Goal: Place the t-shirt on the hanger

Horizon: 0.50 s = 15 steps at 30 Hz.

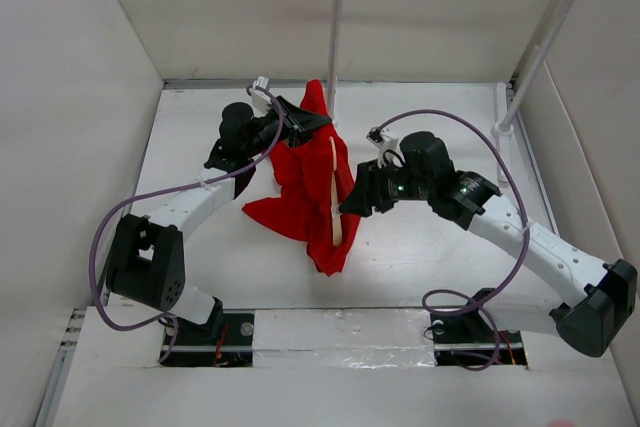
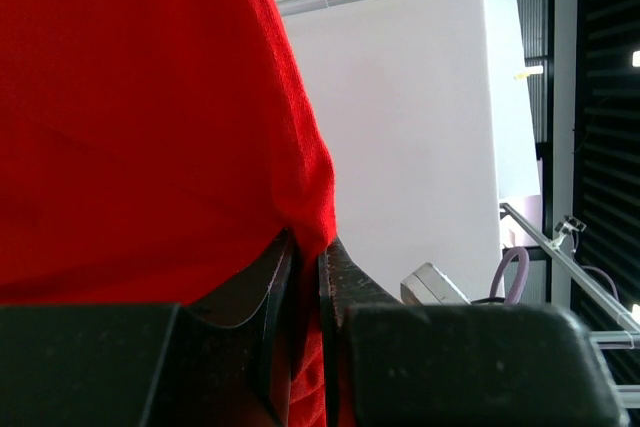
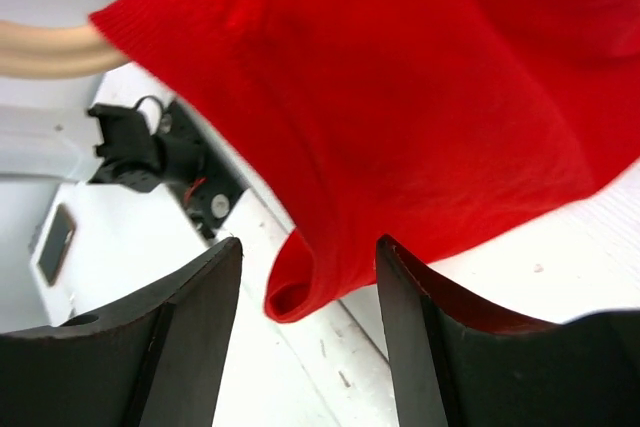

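Near bench (image 1: 430, 267) centre, toward its far edge, the t-shirt (image 1: 300, 182) hangs bunched: bright red, plain, w/ the pale hanger (image 1: 338, 227) partly inside. Left end effector (image 1: 312, 123) pinches cloth at shirt's top. Right end effector (image 1: 352, 203) is spread, just beside shirt's right side, a hem fold btwn its fingers, ungripped.

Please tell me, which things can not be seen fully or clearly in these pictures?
Hanger: right wrist view shows one curved end only; the t-shirt covers most of it. No hook shows anywhere.
Right gripper: in the top view its fingertips are too dark and small to separate.
Left wrist view: the t-shirt in the left gripper blocks the table.
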{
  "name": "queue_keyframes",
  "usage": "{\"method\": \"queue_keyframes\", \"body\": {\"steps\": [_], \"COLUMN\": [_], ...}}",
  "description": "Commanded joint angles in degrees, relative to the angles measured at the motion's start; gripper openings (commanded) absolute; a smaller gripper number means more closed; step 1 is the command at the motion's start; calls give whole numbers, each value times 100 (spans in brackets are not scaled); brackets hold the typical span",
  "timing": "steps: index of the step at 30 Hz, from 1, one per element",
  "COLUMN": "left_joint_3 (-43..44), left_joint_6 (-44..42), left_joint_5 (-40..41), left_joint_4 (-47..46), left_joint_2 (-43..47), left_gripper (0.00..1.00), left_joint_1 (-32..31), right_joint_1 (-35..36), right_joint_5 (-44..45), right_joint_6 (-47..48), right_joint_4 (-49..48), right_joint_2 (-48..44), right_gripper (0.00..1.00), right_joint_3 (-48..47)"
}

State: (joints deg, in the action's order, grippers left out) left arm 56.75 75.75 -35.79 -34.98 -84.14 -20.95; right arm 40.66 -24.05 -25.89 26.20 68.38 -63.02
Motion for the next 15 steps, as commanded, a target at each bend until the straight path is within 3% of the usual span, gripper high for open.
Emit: {"method": "queue_keyframes", "body": {"steps": [1, 5, 6, 11, 12, 15], "left_joint_3": [222, 231, 240, 205, 187, 143], "left_joint_6": [133, 177, 169, 169, 169, 169], "left_joint_5": [-121, -147, -165, -218, -218, -253], "left_joint_4": [-554, -606, -606, -562, -571, -571], "left_joint_2": [117, 135, 135, 152, 170, 161], "left_gripper": [0, 0, 0, 0, 0, 0], "left_joint_1": [-32, -85, -85, -85, -85, -85], "right_joint_1": [12, -181, -234, -428, -428, -542], "right_joint_5": [-304, -20, -29, -161, -170, -100], "right_joint_6": [-65, -144, -179, -127, -75, 49], "right_joint_4": [-528, -720, -843, -976, -898, -713], "right_joint_2": [17, 96, 123, 281, 351, 448], "right_gripper": [60, 37, 24, 13, 1, 0], "right_joint_3": [36, 115, 115, -166, -245, -587]}}
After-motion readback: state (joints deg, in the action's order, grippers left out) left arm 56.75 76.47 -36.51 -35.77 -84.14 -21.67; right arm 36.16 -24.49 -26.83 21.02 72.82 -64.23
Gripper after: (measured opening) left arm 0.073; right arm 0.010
